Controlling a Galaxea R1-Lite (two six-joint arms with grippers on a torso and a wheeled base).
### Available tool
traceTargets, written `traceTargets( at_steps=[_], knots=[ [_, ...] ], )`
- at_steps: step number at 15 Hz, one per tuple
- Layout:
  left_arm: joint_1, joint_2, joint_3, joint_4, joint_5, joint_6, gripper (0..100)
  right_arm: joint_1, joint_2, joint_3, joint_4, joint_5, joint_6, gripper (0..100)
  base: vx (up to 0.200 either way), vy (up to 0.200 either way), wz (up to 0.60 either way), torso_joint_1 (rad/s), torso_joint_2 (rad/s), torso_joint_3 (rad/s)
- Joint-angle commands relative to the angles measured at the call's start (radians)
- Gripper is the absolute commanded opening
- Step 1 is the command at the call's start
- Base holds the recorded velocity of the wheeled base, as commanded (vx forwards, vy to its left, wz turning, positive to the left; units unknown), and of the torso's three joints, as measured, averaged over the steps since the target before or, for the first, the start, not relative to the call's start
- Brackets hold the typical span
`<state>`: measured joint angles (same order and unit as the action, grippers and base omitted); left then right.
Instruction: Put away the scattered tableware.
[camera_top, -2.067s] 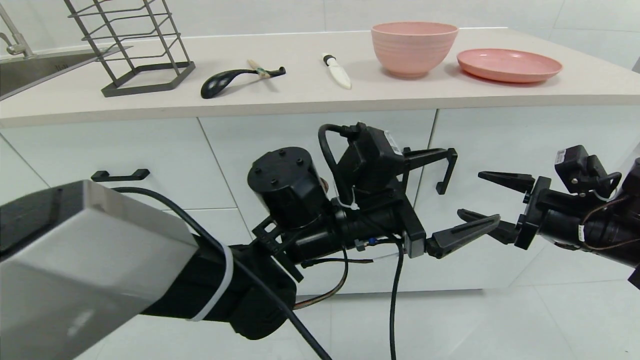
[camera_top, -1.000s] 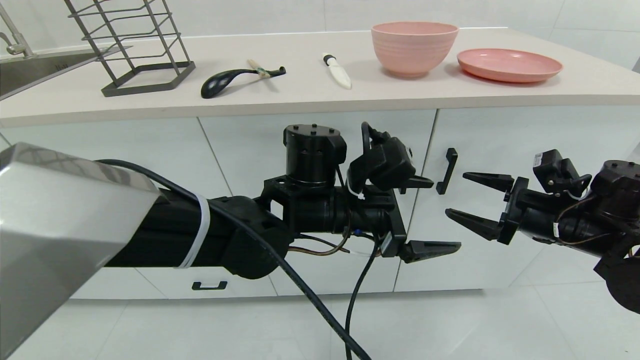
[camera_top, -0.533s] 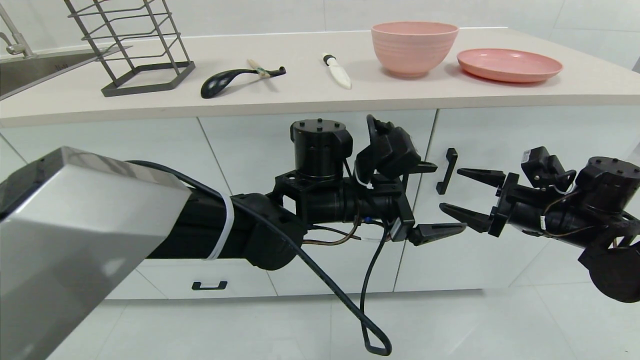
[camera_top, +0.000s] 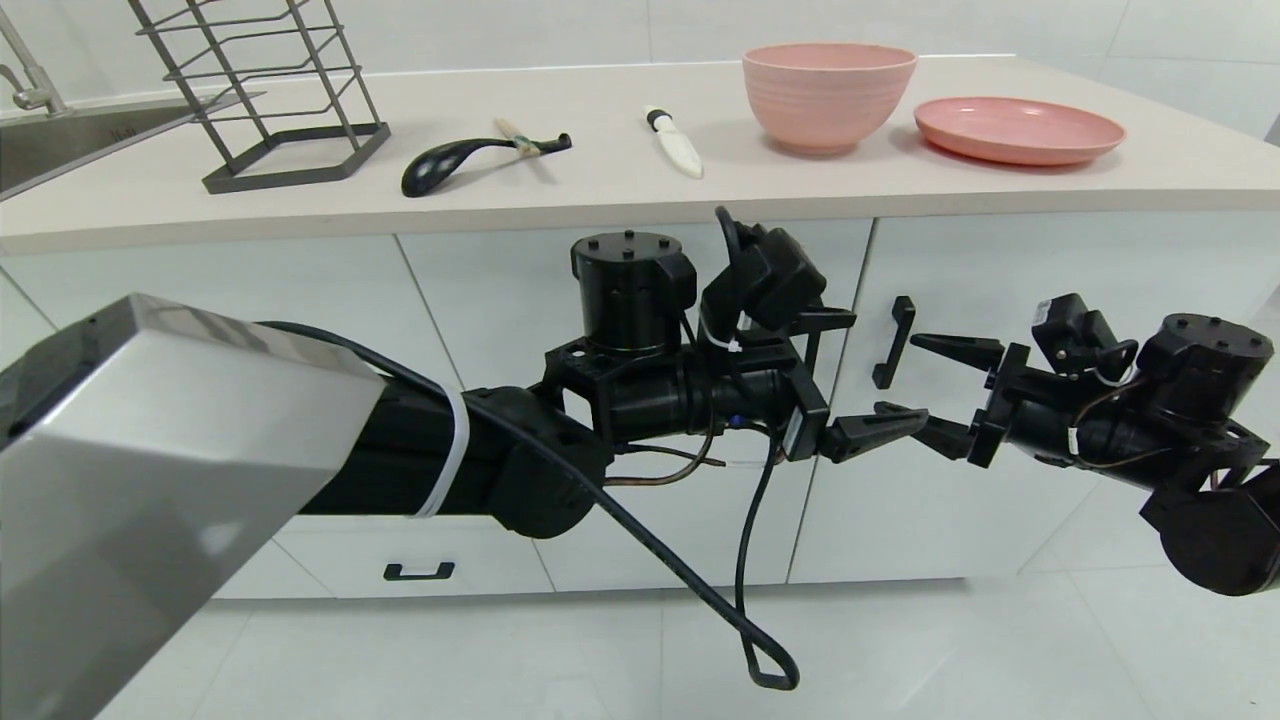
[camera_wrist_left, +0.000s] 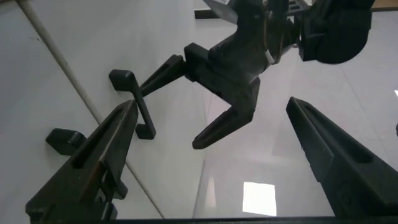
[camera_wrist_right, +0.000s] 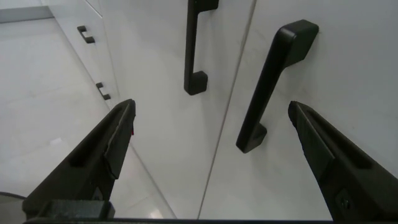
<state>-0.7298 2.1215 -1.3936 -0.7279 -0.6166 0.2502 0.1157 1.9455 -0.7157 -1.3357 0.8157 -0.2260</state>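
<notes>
Cabinet doors stand straight ahead of both arms in the lower middle of my head view, with a black vertical door handle (camera_top: 893, 342) between the two wrists. The left gripper (camera_top: 850, 370) comes in from the left with its fingers spread wide. The right gripper (camera_top: 935, 385) faces it from the right, also spread. Their lower fingers overlap in my head view, and I cannot tell whether they touch. A loose black cable (camera_top: 760, 640) hangs from the left arm and loops low over the floor (camera_top: 950, 650). All the tableware is above them on the bench (camera_top: 600, 190), well apart from both grippers. A black spoon (camera_top: 450, 160) lies left of centre with a short wooden stick (camera_top: 518, 135) crossing its handle. A white knife (camera_top: 675, 145) lies at centre, then a pink bowl (camera_top: 829, 95) and a pink plate (camera_top: 1018, 130) just beside it toward the upper right. A wire rack (camera_top: 270, 90) stands at upper left, next to the sink (camera_top: 70, 140) at the frame edge. The bench's front edge overhangs the doors, and a bare strip runs along it in front of the tableware. From this angle I cannot see into the bowl.
</notes>
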Motion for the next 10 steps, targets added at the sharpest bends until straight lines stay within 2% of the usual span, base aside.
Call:
traceTargets(
  at_steps=[1,6,10],
  knots=[
    [0.001,-0.012,0.004,-0.008,0.001,-0.008,100,0.002,0.026,-0.027,-0.005,0.0,0.0,100,0.0,0.0,0.0,0.0,0.0,0.0],
    [0.009,-0.025,0.01,-0.01,0.001,-0.009,100,0.016,0.067,-0.071,-0.022,0.003,0.0,100,0.0,0.0,0.0,0.0,0.0,0.0],
    [0.012,-0.018,0.01,-0.01,0.001,-0.009,100,0.032,0.085,-0.091,-0.022,0.045,0.0,100,0.0,0.0,0.0,0.0,0.0,0.0]
  ],
)
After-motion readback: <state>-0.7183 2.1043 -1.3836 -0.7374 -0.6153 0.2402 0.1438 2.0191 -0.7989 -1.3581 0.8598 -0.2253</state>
